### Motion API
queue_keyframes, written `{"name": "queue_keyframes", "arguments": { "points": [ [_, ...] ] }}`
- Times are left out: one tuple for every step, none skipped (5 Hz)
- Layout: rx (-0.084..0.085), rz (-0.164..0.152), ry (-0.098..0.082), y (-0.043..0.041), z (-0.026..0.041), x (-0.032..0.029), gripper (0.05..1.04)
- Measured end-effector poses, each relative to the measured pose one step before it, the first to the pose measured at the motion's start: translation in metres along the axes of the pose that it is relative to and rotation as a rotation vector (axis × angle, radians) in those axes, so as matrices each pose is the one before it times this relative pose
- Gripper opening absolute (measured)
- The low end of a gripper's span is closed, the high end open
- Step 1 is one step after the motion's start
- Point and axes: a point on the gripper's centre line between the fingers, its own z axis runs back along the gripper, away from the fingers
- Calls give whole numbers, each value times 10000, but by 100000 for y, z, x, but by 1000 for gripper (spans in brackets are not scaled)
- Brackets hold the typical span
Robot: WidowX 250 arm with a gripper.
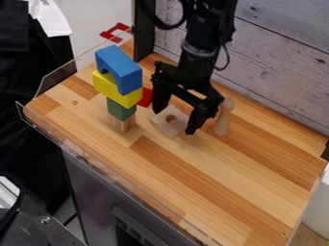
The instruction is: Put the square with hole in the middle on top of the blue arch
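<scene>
Straddling jaws (176,121): spread, unclenched
Holed square (171,128): between them; likely grasping step
Blue arch (122,65): tops stack (120,93); next, clench, lift, carry over

Lab: robot arm (200,54) @ tbl (212,166)

Arch (125,67) on stacked blocks (120,110), square (168,126) right, pin (223,121) farther right
</scene>
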Motion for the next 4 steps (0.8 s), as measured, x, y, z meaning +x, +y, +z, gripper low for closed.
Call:
{"name": "queue_keyframes", "arguments": {
  "points": [
    [-106,101,206,457,-1005,-33,999],
    [-138,8,86,-154,-376,44,999],
    [16,63,-47,37,295,377,999],
    [166,193,19,274,235,99,999]
  ]
}}
